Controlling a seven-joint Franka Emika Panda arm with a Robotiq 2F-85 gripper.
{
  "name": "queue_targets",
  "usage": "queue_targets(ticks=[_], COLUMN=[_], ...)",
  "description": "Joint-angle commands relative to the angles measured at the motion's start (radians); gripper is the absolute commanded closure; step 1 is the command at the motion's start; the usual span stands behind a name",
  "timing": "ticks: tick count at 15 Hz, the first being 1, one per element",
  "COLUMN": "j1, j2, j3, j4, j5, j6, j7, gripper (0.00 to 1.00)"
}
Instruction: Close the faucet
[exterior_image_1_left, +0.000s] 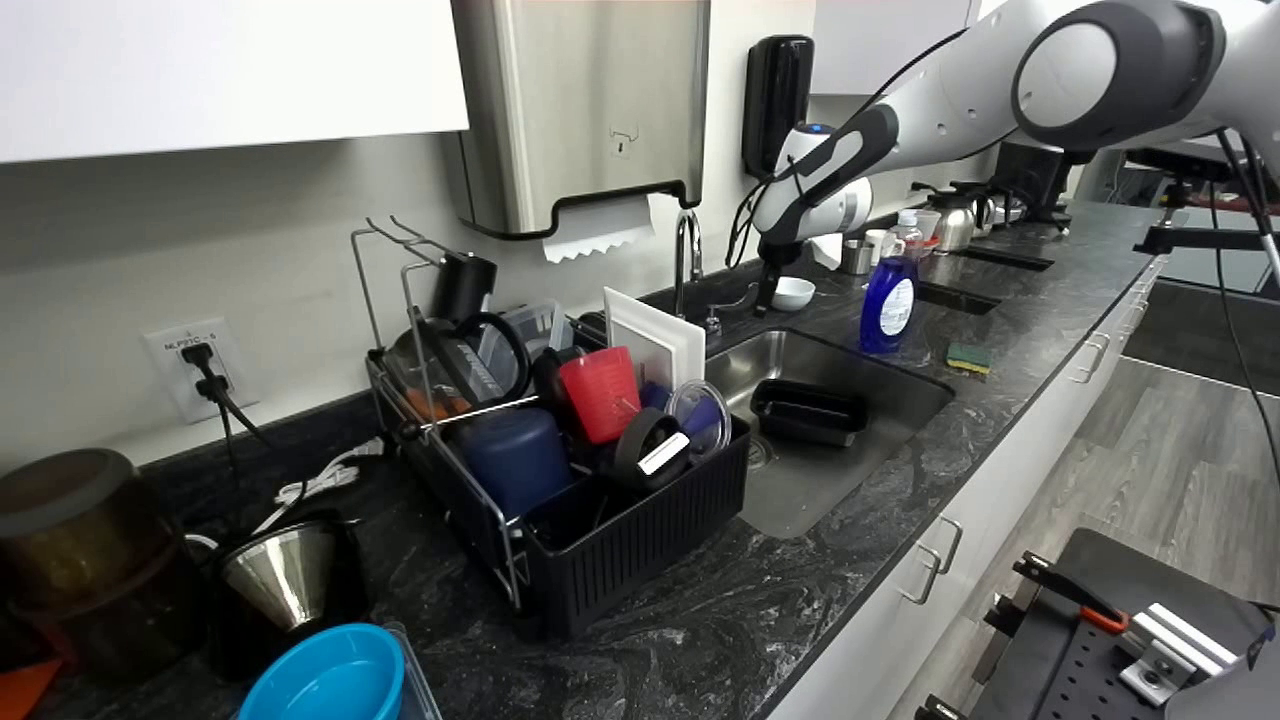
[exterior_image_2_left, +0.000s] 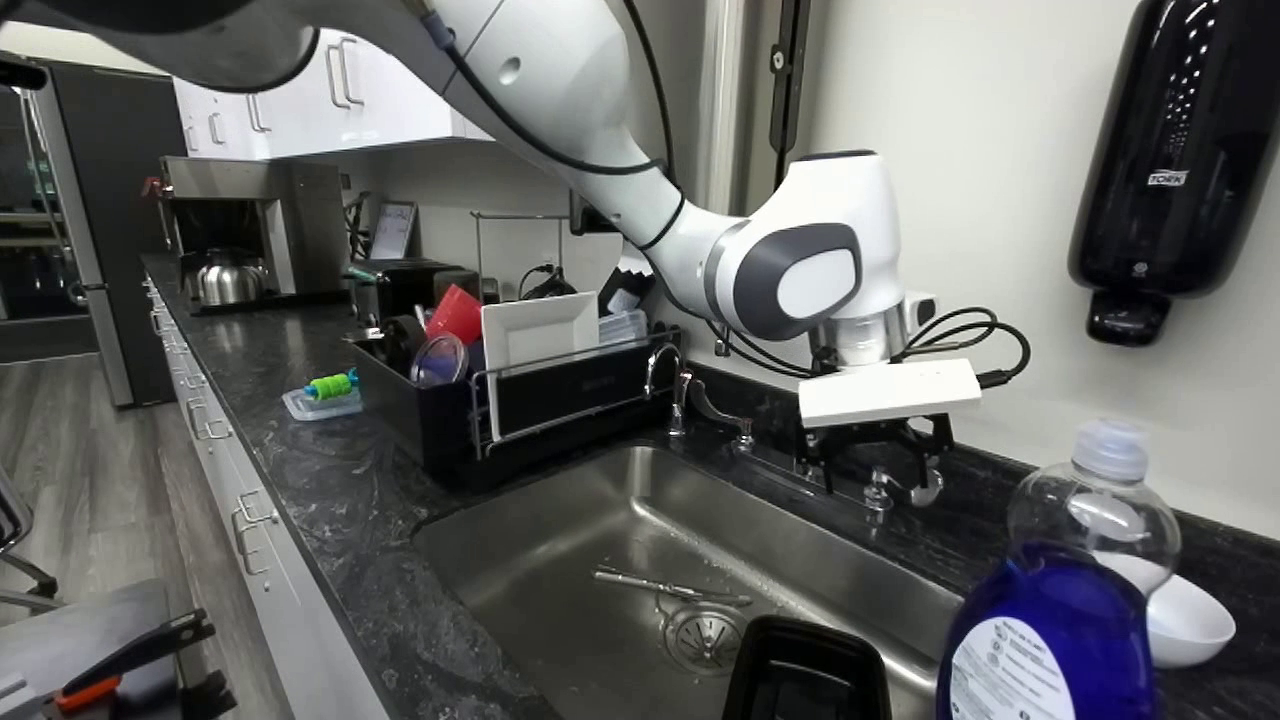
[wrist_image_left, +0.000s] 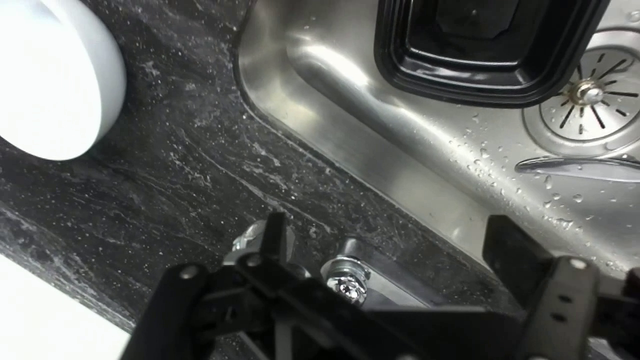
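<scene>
The silver faucet (exterior_image_1_left: 683, 250) stands behind the sink, its curved spout near the dish rack; it also shows in an exterior view (exterior_image_2_left: 677, 395). One lever handle (exterior_image_2_left: 712, 408) is beside the spout and another handle (exterior_image_2_left: 878, 494) is further along the base. My gripper (exterior_image_2_left: 876, 478) is open over the back edge of the sink, near that further handle. In the wrist view, the gripper (wrist_image_left: 387, 225) has its fingers wide apart. A chrome handle fitting (wrist_image_left: 347, 280) shows between them, and the left finger partly covers a chrome piece (wrist_image_left: 247, 242). Contact cannot be told.
A black container (exterior_image_2_left: 808, 672) and a knife (wrist_image_left: 580, 168) lie in the steel sink (exterior_image_2_left: 560, 560). A white bowl (wrist_image_left: 55, 80) and a blue soap bottle (exterior_image_2_left: 1050, 640) stand beside it. The full black dish rack (exterior_image_1_left: 640, 540) is near the spout. A black dispenser (exterior_image_2_left: 1170, 160) hangs on the wall.
</scene>
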Motion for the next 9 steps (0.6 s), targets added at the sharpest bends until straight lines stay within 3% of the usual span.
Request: queue_targets(ticks=[1,6,9], j1=[0.021,0.053,0.101], j2=[-0.151,-0.336,-0.431], j3=[-0.027,-0.056,-0.102], j4=[-0.205,-0.437,-0.526], j5=[-0.051,-0.115,-0.192], j6=[0.004,-0.079,-0.154], j7=[0.050,0.120,0.253], gripper=[0.00,0.00,0.00])
